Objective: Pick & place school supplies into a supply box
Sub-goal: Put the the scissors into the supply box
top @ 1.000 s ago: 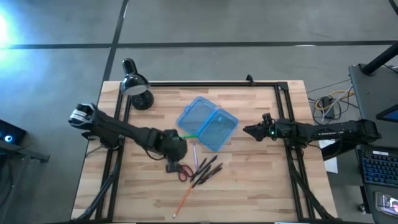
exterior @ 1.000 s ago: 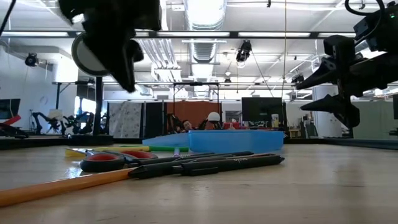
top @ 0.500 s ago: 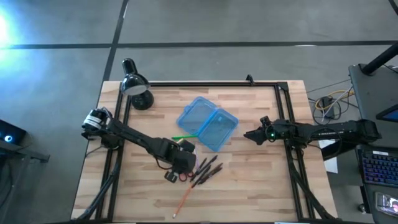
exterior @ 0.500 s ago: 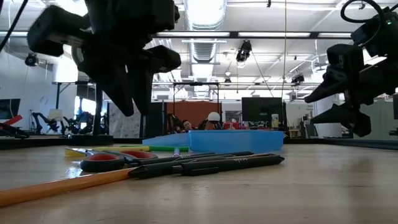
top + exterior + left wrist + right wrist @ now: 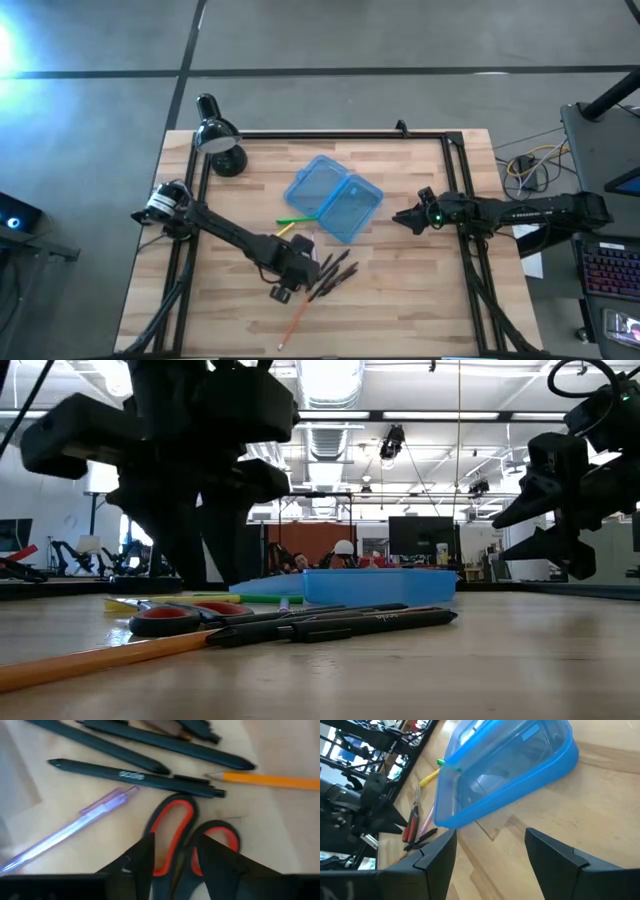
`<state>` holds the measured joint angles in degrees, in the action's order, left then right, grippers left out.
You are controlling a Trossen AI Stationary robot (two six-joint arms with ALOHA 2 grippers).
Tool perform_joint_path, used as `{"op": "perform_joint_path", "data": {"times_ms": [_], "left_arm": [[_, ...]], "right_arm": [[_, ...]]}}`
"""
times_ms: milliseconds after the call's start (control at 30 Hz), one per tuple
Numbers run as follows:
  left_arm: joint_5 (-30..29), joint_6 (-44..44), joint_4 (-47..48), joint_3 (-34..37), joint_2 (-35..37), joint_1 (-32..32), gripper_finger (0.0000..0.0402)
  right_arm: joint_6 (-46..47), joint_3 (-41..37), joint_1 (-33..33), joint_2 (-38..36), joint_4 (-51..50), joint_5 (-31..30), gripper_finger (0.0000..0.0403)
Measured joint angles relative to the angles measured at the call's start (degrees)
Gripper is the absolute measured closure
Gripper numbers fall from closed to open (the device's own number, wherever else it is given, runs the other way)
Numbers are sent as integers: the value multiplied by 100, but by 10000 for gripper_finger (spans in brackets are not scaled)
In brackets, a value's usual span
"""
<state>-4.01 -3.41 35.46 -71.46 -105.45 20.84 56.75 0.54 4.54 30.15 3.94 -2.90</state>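
Left gripper (image 5: pixel 172 862) over red-handled scissors (image 5: pixel 187 832).
Fingers parted, straddling one handle loop, nothing gripped; right gripper (image 5: pixel 398 214) part open beside blue supply box (image 5: pixel 333 198).

Wooden plank surface (image 5: pixel 400 290) fills the middle of the high view, black rails along its edges. At its upper left stands a black desk lamp (image 5: pixel 222 140). Centre, the blue supply box (image 5: pixel 333 197) lies open, lid flat beside the tray. Just lower left of it, a green pen (image 5: pixel 295 218) and a yellow one (image 5: pixel 284 230). Below the box, black pens (image 5: pixel 338 274) clustered, red-handled scissors (image 5: pixel 185 837) and a pale purple pen (image 5: pixel 75 832) beside them. Lower centre, an orange pencil (image 5: pixel 293 326) lies apart.
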Motion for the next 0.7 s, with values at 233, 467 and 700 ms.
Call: {"op": "perform_joint_path", "data": {"times_ms": [233, 467, 700], "left_arm": [[39, -285, -5, 48, 7, 275, 223], [-316, -241, -29, 48, -62, 400, 223], [-360, -219, 1, 44, -375, 372, 223]], "right_arm": [[-20, 0, 0, 0, -95, 124, 177], [-20, 0, 0, 2, -218, 186, 177], [5, 0, 0, 2, -252, 190, 177]]}}
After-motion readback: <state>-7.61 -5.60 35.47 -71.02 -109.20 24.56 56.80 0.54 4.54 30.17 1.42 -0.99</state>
